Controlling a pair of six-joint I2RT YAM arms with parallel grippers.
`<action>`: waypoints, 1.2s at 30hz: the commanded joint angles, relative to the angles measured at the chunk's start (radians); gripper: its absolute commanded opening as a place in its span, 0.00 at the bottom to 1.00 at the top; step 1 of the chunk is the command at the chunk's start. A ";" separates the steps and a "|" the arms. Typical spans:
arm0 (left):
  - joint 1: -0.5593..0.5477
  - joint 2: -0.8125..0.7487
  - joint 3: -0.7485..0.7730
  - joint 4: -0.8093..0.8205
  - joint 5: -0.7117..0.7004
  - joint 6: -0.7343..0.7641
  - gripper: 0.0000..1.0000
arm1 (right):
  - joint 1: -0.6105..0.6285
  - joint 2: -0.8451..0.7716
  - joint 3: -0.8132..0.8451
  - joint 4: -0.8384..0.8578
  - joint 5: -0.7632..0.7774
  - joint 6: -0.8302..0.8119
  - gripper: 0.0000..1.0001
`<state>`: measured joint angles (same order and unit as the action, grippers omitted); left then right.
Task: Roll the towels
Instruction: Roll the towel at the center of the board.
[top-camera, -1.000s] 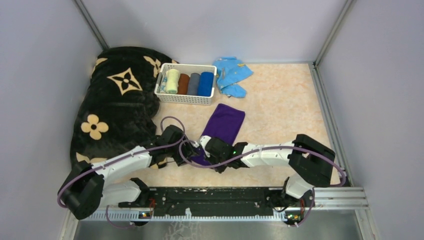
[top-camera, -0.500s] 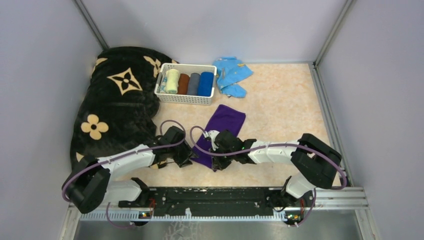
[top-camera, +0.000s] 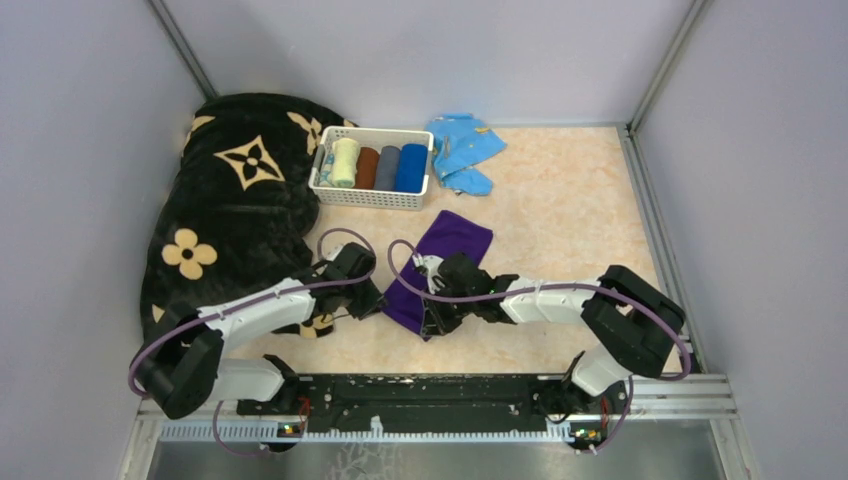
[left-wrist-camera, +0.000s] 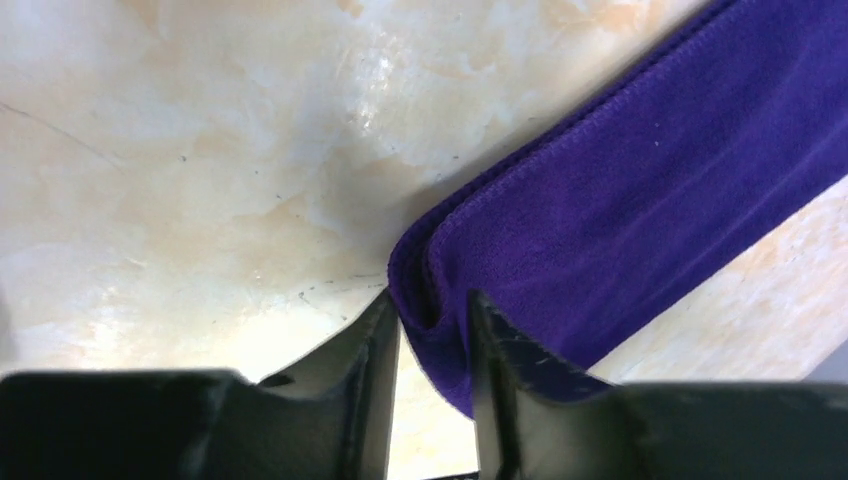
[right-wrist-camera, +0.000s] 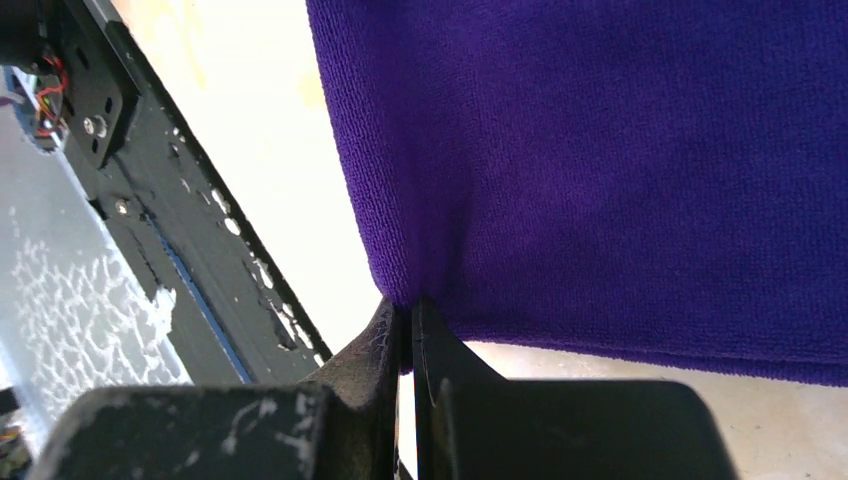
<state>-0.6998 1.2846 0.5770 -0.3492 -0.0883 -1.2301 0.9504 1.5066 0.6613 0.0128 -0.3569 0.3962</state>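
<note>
Here I have the right gripper (right-wrist-camera: 408, 330) pinched shut on the purple towel (top-camera: 440, 262) near its front corner; the left gripper (left-wrist-camera: 432, 345), narrowly parted, straddles its folded edge. Beyond sits the white basket (top-camera: 372, 196).

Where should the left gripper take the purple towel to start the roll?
Grip the purple towel at its near folded corner, coming from its left edge. There the layers bunch into a raised lip between the left gripper's fingers; the right gripper pinches the same end.
</note>
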 joint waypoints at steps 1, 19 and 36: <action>0.002 -0.040 0.056 -0.086 -0.097 0.050 0.45 | -0.046 0.001 -0.013 0.051 -0.091 0.040 0.00; 0.003 -0.407 -0.150 -0.029 0.065 0.248 0.69 | -0.195 0.125 0.014 0.050 -0.305 0.093 0.00; 0.003 -0.188 -0.136 0.210 0.068 0.243 0.64 | -0.206 0.135 0.085 -0.059 -0.286 0.061 0.04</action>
<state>-0.6994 1.0634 0.4053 -0.2157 -0.0139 -0.9863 0.7513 1.6398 0.6952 -0.0269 -0.6548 0.4870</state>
